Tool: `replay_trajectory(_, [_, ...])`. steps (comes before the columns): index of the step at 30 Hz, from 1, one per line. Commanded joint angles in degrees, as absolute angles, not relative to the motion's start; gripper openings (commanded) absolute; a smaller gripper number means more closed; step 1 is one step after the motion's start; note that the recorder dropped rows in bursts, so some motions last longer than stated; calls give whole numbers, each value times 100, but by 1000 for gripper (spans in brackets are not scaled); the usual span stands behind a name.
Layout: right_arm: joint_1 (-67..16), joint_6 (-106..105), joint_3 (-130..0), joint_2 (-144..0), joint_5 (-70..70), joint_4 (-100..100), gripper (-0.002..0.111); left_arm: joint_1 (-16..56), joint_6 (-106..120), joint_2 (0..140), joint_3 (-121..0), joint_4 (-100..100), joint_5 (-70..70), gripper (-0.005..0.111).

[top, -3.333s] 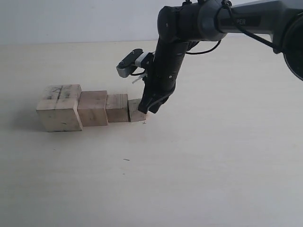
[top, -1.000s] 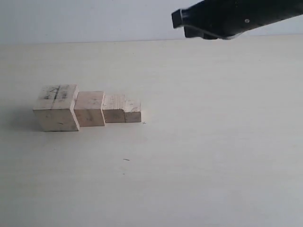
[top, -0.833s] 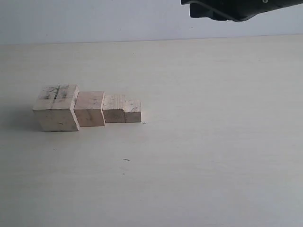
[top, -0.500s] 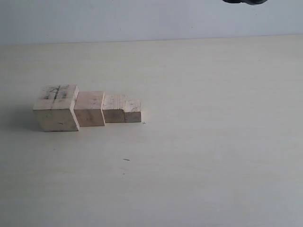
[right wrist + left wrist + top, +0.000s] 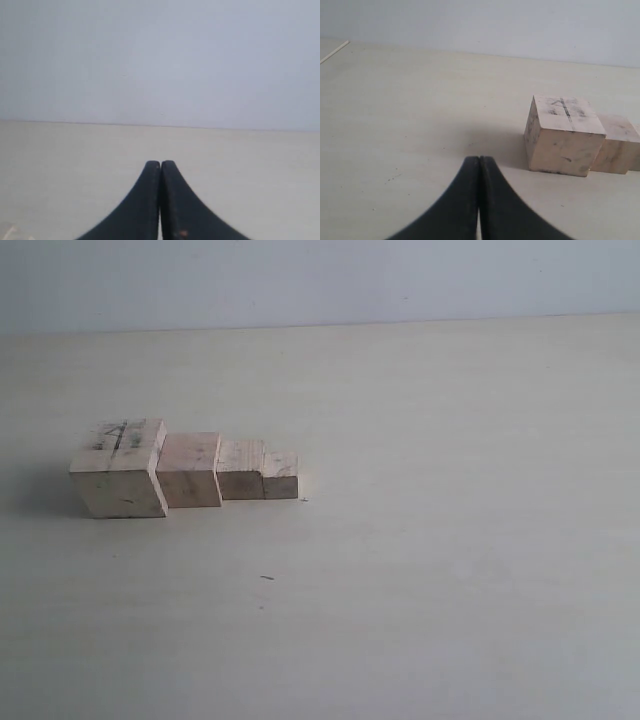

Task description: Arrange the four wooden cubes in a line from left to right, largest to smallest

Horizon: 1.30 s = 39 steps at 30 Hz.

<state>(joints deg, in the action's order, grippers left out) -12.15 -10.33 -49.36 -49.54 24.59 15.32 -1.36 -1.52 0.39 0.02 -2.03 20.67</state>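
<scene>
Exterior view: my right arm, over the row a second ago, is gone from frame. The row stands alone on the tabletop (image 5: pixel 430 560), left of centre: largest cube (image 5: pixel 118 468), scribbled dark on top, then second cube (image 5: pixel 190 470), third cube (image 5: pixel 241 470), smallest cube (image 5: pixel 281 475), each touching its neighbour. Order reads correct; I judge the task done. Pale raw wood, square-edged, matte. Left hand (image 5: pixel 479 167) and right hand (image 5: pixel 160 170): fingers pressed together, holding nothing.
</scene>
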Motion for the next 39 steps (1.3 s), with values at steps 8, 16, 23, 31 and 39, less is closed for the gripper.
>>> replay_trajectory(8, [308,-1011,-2609,-1761,2214,1100,0,-105,-196,0,0,-206,2014,0])
replay_trajectory(16, [308,-1027,-1857,-1272,2202,1034,0,-105,-196,0,0,-206,2014,0])
replay_trajectory(23, [129,-857,-793,-711,1560,1004,0,-105,-196,0,0,-206,2014,0])
replay_trajectory(31, [129,-284,0,0,1489,989,0,-105,-196,0,0,-206,2014,0])
replay_trajectory(39, [129,-153,0,0,1668,702,0,-105,-196,0,0,-206,2014,0])
